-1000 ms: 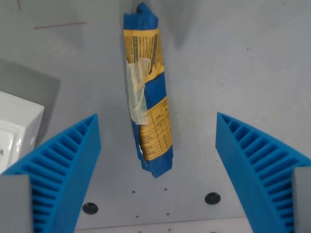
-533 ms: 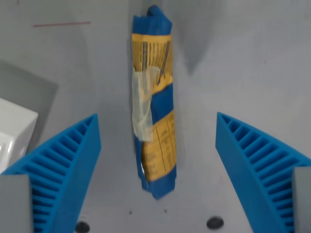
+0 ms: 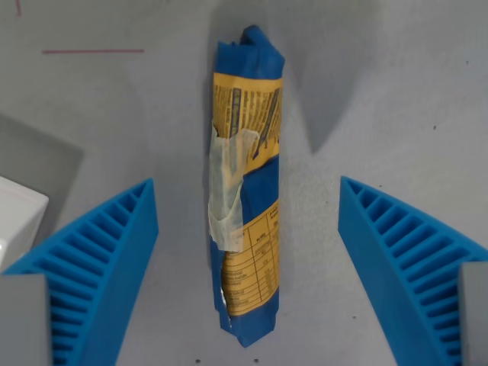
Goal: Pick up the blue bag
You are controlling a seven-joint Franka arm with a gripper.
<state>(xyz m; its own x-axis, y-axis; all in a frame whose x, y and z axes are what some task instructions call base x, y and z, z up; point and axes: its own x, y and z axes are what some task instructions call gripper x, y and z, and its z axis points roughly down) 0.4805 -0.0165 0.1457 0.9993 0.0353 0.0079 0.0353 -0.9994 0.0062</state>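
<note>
I read this as a lab or test bench, not a home. Under my camera lies a plain grey tabletop (image 3: 396, 91), matte and bare, with a thin red line (image 3: 91, 52) marked on it at the wrist view's upper left. A white box corner (image 3: 17, 217) sits at the left edge. Nothing domestic shows in the picture.

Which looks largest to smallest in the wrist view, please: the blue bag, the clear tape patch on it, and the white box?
1. blue bag, largest by far.
2. and 3. tape patch and white box: they look alike, and the box is cut off by the frame edge, so I will not rank them.
</note>
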